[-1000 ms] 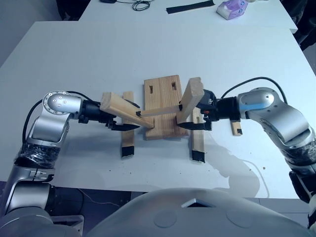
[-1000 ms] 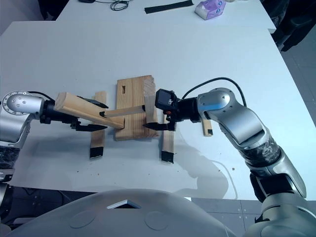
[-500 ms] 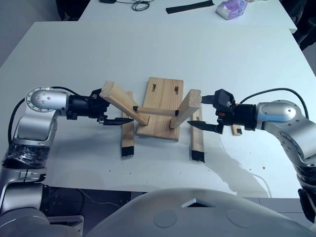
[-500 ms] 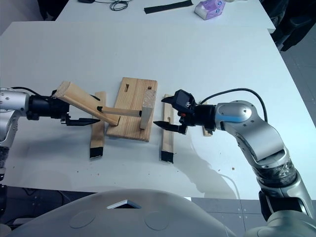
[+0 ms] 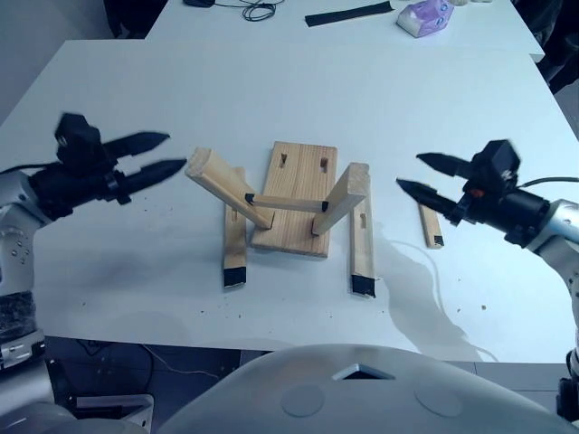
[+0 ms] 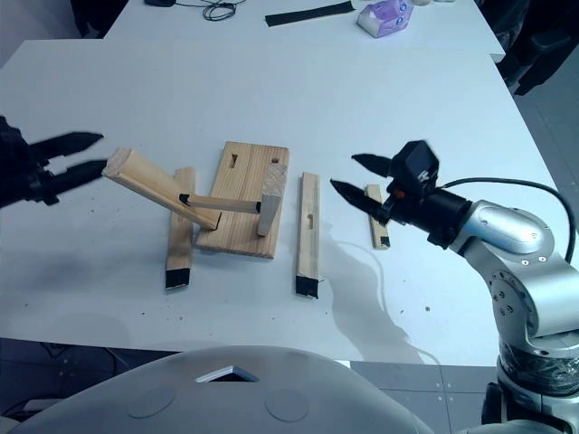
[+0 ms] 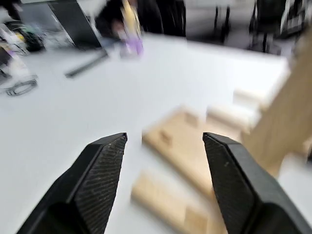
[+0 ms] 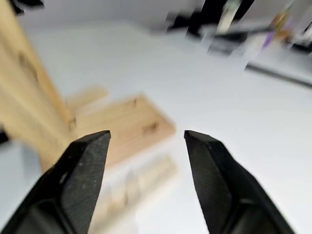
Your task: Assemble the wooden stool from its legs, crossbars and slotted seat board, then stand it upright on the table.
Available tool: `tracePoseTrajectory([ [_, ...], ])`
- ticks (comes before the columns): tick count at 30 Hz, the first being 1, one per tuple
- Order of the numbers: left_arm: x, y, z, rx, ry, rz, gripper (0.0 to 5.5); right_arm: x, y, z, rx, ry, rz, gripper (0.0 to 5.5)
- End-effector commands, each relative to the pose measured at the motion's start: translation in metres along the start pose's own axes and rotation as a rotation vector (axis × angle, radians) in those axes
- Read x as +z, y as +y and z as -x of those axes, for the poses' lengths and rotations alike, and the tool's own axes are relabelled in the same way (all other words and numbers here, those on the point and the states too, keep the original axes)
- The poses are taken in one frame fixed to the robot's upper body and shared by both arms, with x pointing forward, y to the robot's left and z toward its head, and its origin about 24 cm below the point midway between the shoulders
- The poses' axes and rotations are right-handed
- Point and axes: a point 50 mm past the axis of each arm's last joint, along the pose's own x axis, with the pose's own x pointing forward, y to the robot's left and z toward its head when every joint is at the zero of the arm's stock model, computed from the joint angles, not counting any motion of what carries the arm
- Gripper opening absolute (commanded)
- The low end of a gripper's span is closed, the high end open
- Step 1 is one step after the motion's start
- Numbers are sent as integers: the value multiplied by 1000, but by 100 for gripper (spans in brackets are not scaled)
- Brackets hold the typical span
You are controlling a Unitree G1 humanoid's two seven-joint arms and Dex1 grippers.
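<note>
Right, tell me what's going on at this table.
The robot is partway through building a wooden stool. The joined legs, linked by a crossbar, stand fitted in slots in the seat board. Neither claw holds anything: the left claw and right claw hang open on either side, clear of the wood. Two loose legs lie flat on the table beside the board, and a short crossbar lies near the right claw.
</note>
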Motion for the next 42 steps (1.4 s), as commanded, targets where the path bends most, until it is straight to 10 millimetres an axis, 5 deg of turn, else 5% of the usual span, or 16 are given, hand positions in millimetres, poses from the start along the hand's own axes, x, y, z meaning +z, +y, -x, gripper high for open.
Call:
tracePoseTrajectory([
  [1, 37, -22, -36, -145, -186, 53, 297, 45, 7, -22, 69, -259, -5, 287],
  [9, 63, -39, -58, -262, -301, 144, 297, 93, 41, -55, 288, -458, -47, 287],
  [15, 96, -50, -59, -331, -421, 165, 297, 131, 60, -55, 408, -581, -9, 287],
  [18, 93, -57, -67, -354, -392, 167, 297, 140, 68, -53, 467, -625, -40, 287],
  [21, 69, -58, -76, -329, -295, 181, 297, 125, 75, -55, 502, -549, -56, 287],
  [27, -5, -56, -77, -273, -58, 206, 297, 42, 81, -75, 458, -160, -33, 287],
  [30, -17, -63, -78, -295, -49, 229, 297, 15, 76, -76, 436, -45, 9, 287],
  [36, 9, -60, -92, -291, -188, 225, 297, 31, 70, -75, 426, -172, 12, 287],
  [42, 30, -35, -109, -51, -309, 159, 297, 65, 54, -77, 246, -407, -18, 287],
])
